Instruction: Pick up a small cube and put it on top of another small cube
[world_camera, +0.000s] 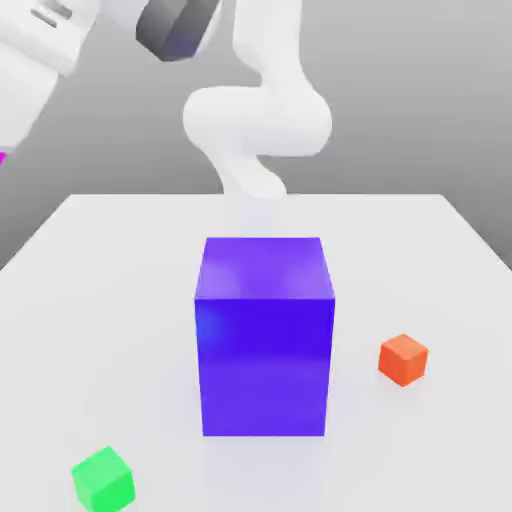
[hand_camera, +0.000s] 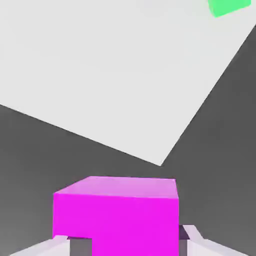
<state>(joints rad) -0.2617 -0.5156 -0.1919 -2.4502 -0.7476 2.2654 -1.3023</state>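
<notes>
The gripper (hand_camera: 131, 245) is holding the small magenta cube (hand_camera: 117, 212) on opposite flat faces; being rigid, light and probably smooth-sided, it is needing a centred grasp.

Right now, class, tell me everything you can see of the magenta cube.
The magenta cube is small, plain, bright pink and smooth, with flat matte faces and sharp edges. In the hand view it sits level between the gripper fingers, which press its sides, held above the white table and beyond its edge, touching nothing else.
</notes>
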